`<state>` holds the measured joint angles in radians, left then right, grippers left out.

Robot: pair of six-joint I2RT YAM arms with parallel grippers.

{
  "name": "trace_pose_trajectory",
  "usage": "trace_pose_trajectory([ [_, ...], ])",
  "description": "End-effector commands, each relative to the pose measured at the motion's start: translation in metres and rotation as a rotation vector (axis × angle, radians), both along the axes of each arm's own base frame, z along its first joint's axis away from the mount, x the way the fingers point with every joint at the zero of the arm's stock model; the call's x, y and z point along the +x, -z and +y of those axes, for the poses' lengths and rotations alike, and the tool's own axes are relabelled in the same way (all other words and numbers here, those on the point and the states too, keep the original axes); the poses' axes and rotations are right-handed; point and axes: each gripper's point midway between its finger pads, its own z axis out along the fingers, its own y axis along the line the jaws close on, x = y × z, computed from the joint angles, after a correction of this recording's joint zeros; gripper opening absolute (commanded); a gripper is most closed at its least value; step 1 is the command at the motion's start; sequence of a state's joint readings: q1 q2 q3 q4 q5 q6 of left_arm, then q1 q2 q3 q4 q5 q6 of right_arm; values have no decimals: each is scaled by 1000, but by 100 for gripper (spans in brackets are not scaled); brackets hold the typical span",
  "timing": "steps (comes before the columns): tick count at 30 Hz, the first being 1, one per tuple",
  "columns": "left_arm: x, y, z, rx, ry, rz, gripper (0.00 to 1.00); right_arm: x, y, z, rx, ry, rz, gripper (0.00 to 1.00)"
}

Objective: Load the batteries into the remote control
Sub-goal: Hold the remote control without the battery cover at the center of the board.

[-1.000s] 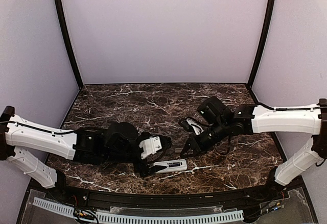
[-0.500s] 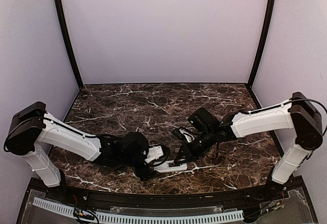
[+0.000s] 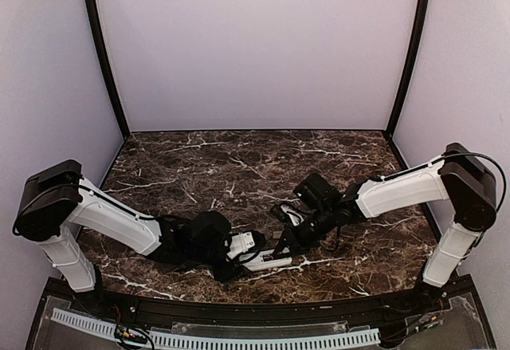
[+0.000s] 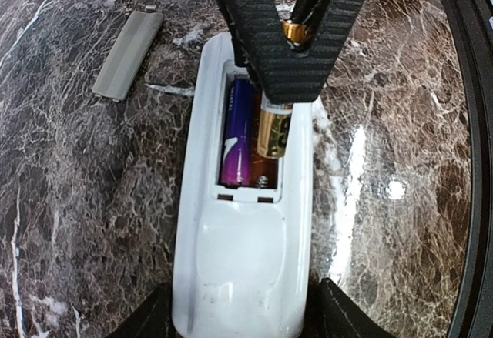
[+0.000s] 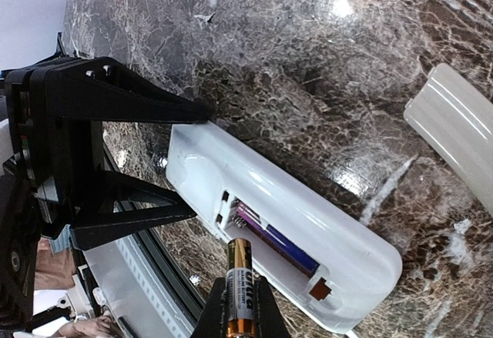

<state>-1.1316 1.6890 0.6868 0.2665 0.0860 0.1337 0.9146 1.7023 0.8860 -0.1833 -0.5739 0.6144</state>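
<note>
— Where does the top camera sit?
— High above the near edge, looking down and forward over the whole marble table (image 3: 199, 159) to the far wall (image 3: 255, 47).
— And the wrist ones?
— Both very close, low over the near middle. The left one looks along the remote control (image 4: 243, 261) from one end. The right one looks at it from the opposite end. All three views share that remote.

Pale lilac walls (image 3: 255, 47), black corner posts (image 3: 103, 55). Dark brown marble table (image 3: 199, 159), white veins. Lamp glare (image 4: 397, 189) on polished top.
</note>
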Motion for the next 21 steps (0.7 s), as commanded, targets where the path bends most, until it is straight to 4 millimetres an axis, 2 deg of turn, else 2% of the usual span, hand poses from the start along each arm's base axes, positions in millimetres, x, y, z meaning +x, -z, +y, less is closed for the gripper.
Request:
trace_pose_trajectory([
  [1, -11, 7, 3, 3, 20, 54, 59, 0, 12, -6, -16, 12, 6, 0],
  [8, -15, 8, 2, -1, 21, 80, 55, 0, 21, -8, -40, 14, 11, 0],
  [21, -13, 6, 0, -8, 28, 67, 57, 1, 30, -4, -82, -17, 40, 0],
])
